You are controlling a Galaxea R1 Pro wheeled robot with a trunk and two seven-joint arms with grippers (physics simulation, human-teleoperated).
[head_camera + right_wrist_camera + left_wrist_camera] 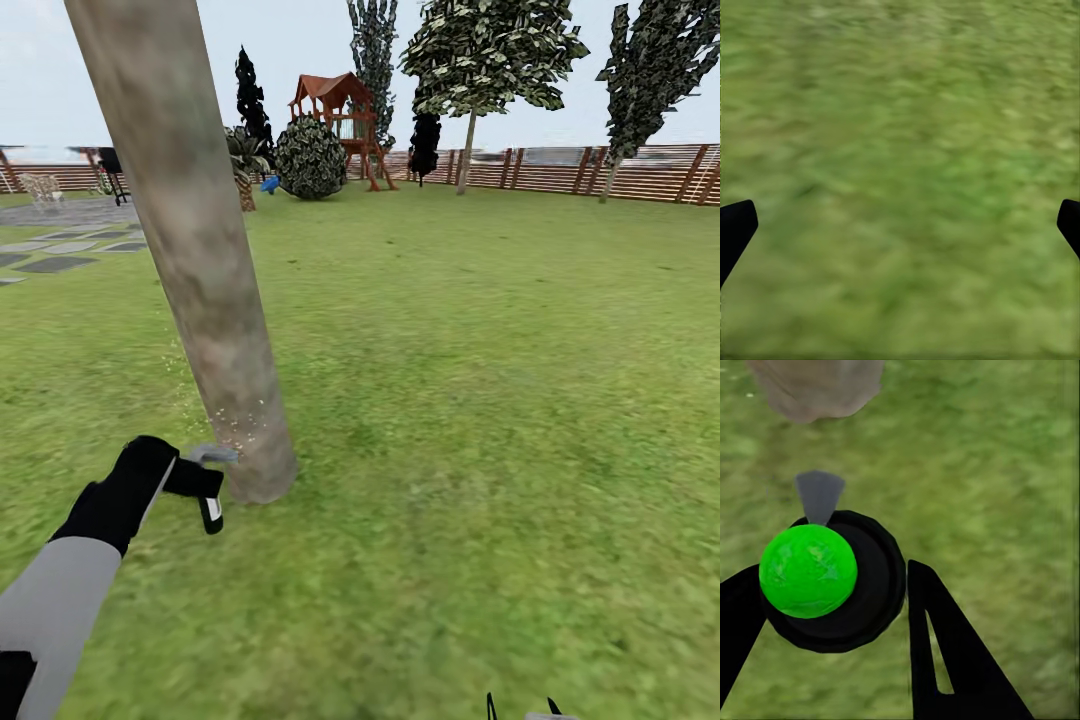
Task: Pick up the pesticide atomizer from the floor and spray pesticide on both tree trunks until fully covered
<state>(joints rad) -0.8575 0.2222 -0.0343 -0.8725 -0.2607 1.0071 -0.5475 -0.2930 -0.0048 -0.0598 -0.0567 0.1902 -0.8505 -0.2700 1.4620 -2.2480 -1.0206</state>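
The pesticide atomizer (209, 497), a small black bottle with a grey trigger head and a white label, sits in my left gripper (193, 481), which is shut on it. Its nozzle points at the foot of the leaning tree trunk (205, 280), almost touching the bark. Whitish pesticide specks (240, 425) dot the trunk's base and the air beside it. In the left wrist view the atomizer (862, 585) shows a green spot on its round black body, held in the gripper (832, 574), with the trunk (817, 386) just beyond. My right gripper (900, 221) hangs open over grass (900, 150). A second tree (466, 140) stands far back.
Lawn stretches to a brown slat fence (600, 170). At the back stand a red playhouse (335, 110) and a round dark bush (310, 158). Grey stepping stones (60, 262) lie at the left. My right gripper's tips (520, 708) peek in at the bottom edge.
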